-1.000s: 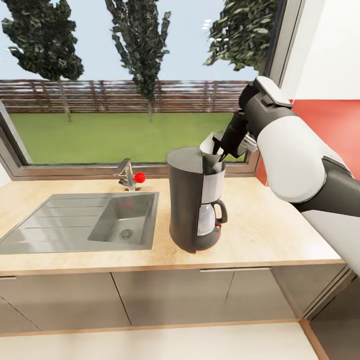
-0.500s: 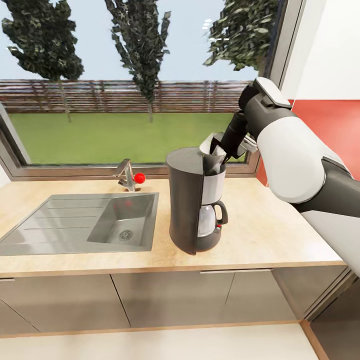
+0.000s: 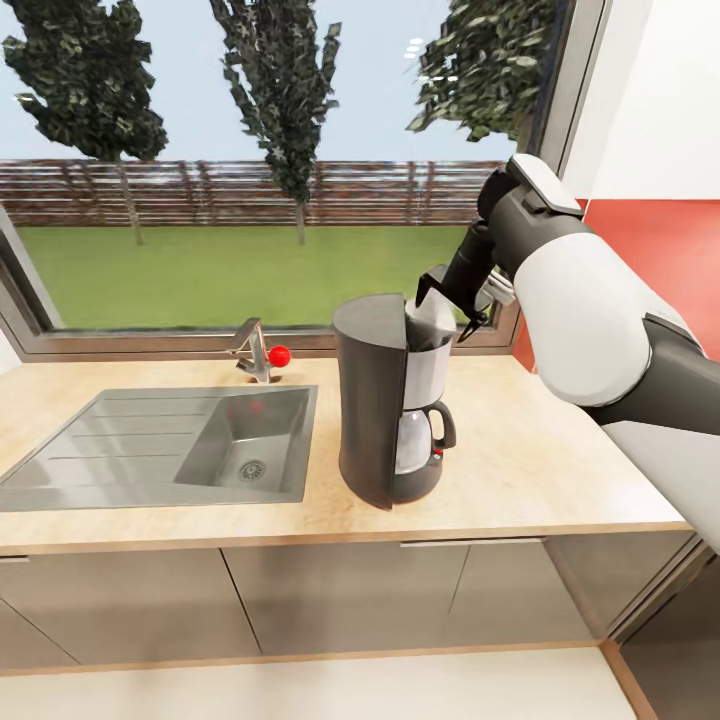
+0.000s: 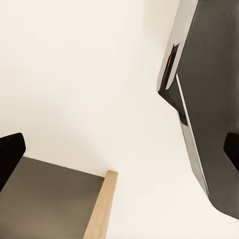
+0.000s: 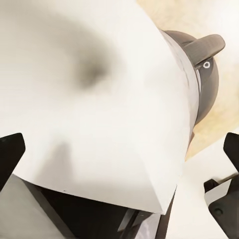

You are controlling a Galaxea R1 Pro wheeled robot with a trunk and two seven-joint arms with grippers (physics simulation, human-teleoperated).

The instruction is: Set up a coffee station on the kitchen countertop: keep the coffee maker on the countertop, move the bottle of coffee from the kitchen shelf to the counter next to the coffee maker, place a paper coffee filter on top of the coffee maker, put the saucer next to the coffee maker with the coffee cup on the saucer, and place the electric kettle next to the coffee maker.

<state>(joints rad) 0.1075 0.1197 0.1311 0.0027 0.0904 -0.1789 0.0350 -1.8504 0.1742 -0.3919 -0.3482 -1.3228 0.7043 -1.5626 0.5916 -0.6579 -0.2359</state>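
Note:
The coffee maker [image 3: 385, 405] stands on the kitchen countertop [image 3: 540, 460], right of the sink, its glass carafe [image 3: 412, 440] in front. The white paper coffee filter [image 3: 430, 322] sits in the top of the machine's basket. My right gripper [image 3: 448, 308] hovers just above it, open, its fingers spread to either side of the cone. In the right wrist view the paper filter [image 5: 99, 99] lies close below the open gripper [image 5: 119, 152], with the carafe handle [image 5: 204, 50] beyond. The left gripper [image 4: 119, 152] is open and holds nothing.
A steel sink [image 3: 150, 450] with a faucet [image 3: 255, 350] and red knob takes up the counter's left half. A window frame runs behind. A red wall [image 3: 660, 260] closes the right side. Bare worktop lies right of the machine.
The right gripper lowered the filter into the coffee maker's top and opened, letting it go. The filter now rests in the basket.

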